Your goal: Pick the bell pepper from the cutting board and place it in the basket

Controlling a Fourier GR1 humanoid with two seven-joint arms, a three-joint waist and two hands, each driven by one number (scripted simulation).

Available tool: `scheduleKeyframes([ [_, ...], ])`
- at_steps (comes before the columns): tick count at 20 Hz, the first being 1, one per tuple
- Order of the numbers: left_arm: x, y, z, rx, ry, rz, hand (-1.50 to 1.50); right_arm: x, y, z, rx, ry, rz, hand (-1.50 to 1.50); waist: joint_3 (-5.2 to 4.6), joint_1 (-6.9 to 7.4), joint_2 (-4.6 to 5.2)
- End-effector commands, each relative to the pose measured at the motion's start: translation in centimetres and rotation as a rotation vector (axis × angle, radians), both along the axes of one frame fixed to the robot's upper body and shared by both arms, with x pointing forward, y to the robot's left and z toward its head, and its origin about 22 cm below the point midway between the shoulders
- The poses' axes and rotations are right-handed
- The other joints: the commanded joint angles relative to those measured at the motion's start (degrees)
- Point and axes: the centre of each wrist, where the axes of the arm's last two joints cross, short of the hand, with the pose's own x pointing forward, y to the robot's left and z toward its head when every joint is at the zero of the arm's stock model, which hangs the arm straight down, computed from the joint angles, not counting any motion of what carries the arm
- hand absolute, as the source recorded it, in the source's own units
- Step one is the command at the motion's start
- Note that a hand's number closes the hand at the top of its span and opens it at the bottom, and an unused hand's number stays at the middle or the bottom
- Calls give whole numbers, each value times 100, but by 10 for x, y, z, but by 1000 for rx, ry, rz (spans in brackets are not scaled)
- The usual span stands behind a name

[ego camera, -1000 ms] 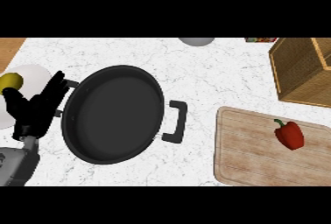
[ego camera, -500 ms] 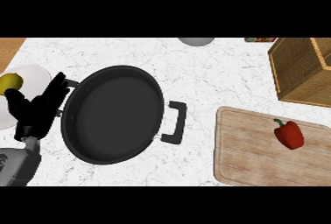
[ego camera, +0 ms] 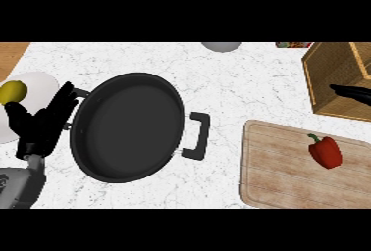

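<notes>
A red bell pepper (ego camera: 326, 152) with a green stem lies on the wooden cutting board (ego camera: 279, 171) at the lower right. Behind the board stands the wooden basket (ego camera: 330, 63), at the upper right. Only the straight black fingers of my right hand (ego camera: 353, 93) show, reaching in from the right edge over the basket's near wall, well above the pepper and holding nothing. My left hand (ego camera: 39, 125) rests open at the far left, fingers up, beside the pan.
A large black pan (ego camera: 127, 127) with a side handle fills the counter's middle-left. A white plate (ego camera: 36, 83) with a yellow fruit (ego camera: 12, 91) lies behind my left hand. A grey bowl (ego camera: 221, 46) sits at the back edge.
My right hand's fingers have come into view at the right edge over the basket. The left hand, the pan and the pepper have stayed put.
</notes>
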Motion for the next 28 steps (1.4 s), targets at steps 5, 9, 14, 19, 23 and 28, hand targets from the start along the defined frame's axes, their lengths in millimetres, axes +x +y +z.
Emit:
scheduleKeyframes([
  [5, -4, -4, -7, 4, 1, -12, 0, 17, 13, -56, -97, 98, 72, -150, -3, 24, 6],
  [9, -4, 11, 18, 2, 0, 14, 0, 16, 23, -74, -164, 95, 99, -150, -2, 9, -11],
  [14, -3, 6, -3, 9, 23, 11, 0, 18, 4, -69, -157, 101, 85, -150, -5, -43, -13],
  [19, 2, -4, -4, -10, 13, 20, 0, 29, 6, -60, -126, 97, 104, -150, -5, -36, -13],
  [23, 7, 4, 17, -9, 11, -1, 0, 8, 6, -93, -99, 131, 143, -150, -3, -53, -21],
  [28, 9, -11, -7, -6, 13, 5, 0, 26, -3, -61, -96, 125, 178, -150, -5, -23, -1],
])
